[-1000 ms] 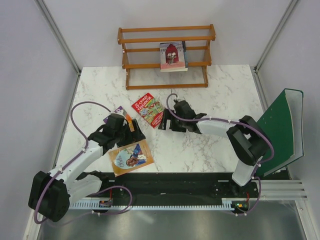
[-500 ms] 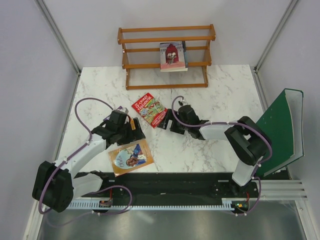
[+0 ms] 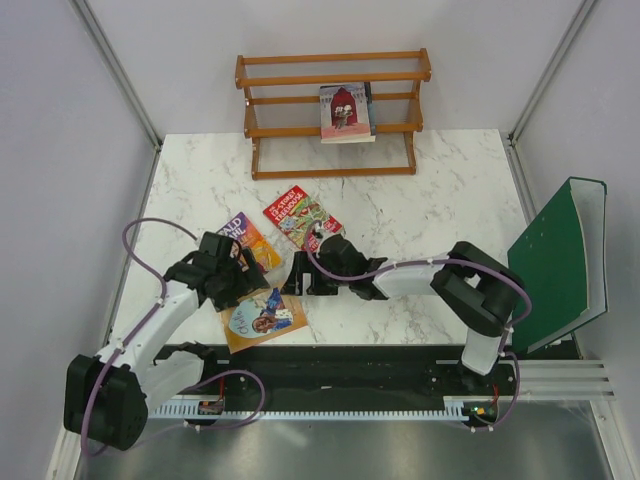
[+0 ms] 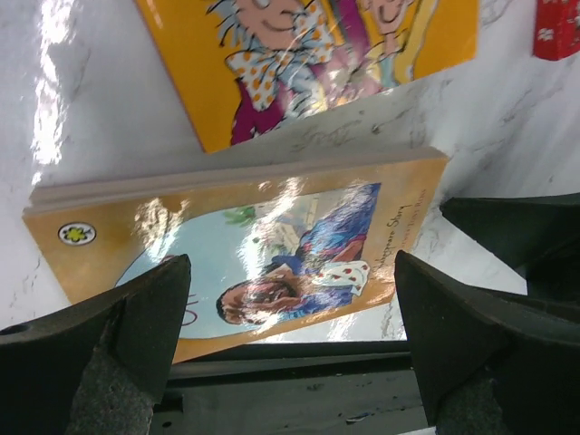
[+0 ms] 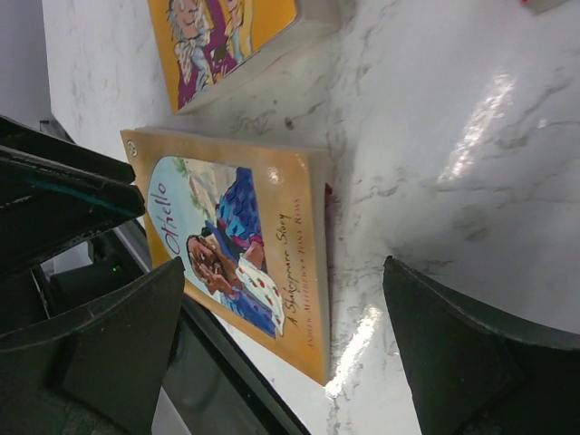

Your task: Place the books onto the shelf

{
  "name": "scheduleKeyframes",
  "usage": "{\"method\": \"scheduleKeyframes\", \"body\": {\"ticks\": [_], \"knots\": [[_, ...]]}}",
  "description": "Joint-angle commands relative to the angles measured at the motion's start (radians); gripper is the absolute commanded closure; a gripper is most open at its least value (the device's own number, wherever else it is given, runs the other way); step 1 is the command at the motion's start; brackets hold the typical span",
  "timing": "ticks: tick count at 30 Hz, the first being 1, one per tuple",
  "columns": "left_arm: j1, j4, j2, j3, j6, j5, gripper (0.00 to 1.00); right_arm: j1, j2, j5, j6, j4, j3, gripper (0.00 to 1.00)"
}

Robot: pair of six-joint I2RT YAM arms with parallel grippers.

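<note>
On the white marble-patterned tabletop [image 3: 420, 200] three thin paperbacks are lying flat and face up: the red cartoon-covered book [image 3: 300, 216] farthest back, the purple and orange Roald Dahl book [image 3: 248, 238] just to its left, and the orange book with the blue oval picture [image 3: 263, 315] nearest the arm bases; one pink book with a red figure [image 3: 343, 112] is standing on the middle tier of the small brown wooden three-tier shelf [image 3: 300, 78] at the far edge; a darker edge is peeking out at its right, too small to make out; one large green binder [image 3: 555, 262] is leaning at the right side.

Two arms are out over the table. The left arm [image 3: 150, 330] is reaching forward and bending inward; the left gripper [image 4: 290, 267] is gaping wide and holding nothing, its wrist view framing the orange cover between the fingers. The right arm [image 3: 420, 275] is folding sharply at the elbow and stretching its forearm leftward; the right gripper [image 5: 283, 267] is spread wide too and empty, sitting near the orange book's far right corner. That cover is gleaming under the light, reading "Othello" beside a figure in blue inside the oval.
</note>
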Motion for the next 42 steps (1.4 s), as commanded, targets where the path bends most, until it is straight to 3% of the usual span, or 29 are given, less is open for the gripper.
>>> {"method": "scheduleKeyframes", "body": {"ticks": [1,5,10,14,15,18,25,31,38,42], "knots": [[0.009,-0.07,-0.033,-0.047,-0.145,-0.024,0.0,0.049,0.071,-0.041,0.034,-0.025,0.024,0.02],[0.008,-0.021,0.009,-0.099,-0.168,0.0,0.0,0.083,0.119,-0.069,0.057,0.004,0.056,0.07],[0.007,0.031,0.055,-0.145,-0.169,0.021,0.0,0.095,0.169,-0.125,0.099,0.09,0.073,0.27],[0.007,0.039,0.05,-0.139,-0.172,0.022,0.0,0.095,0.185,-0.148,0.122,0.145,0.065,0.68],[0.009,0.036,0.047,-0.136,-0.171,0.022,0.0,0.095,0.182,-0.146,0.121,0.15,0.062,0.85],[0.009,0.017,0.004,-0.099,-0.146,0.017,0.0,0.091,0.148,-0.121,0.106,0.129,0.041,0.99],[0.009,-0.015,-0.24,0.073,-0.123,0.013,0.0,0.005,0.005,-0.06,0.055,0.033,-0.034,1.0],[0.007,-0.018,-0.258,0.137,-0.143,0.071,0.0,-0.115,-0.214,-0.087,0.064,0.023,-0.136,1.0],[0.007,0.091,-0.335,0.047,-0.218,0.106,0.0,-0.21,-0.519,-0.005,0.113,-0.023,-0.223,1.0],[0.007,0.242,-0.382,-0.075,-0.322,0.163,0.0,-0.225,-0.608,0.077,0.145,-0.037,-0.251,1.0]]}}
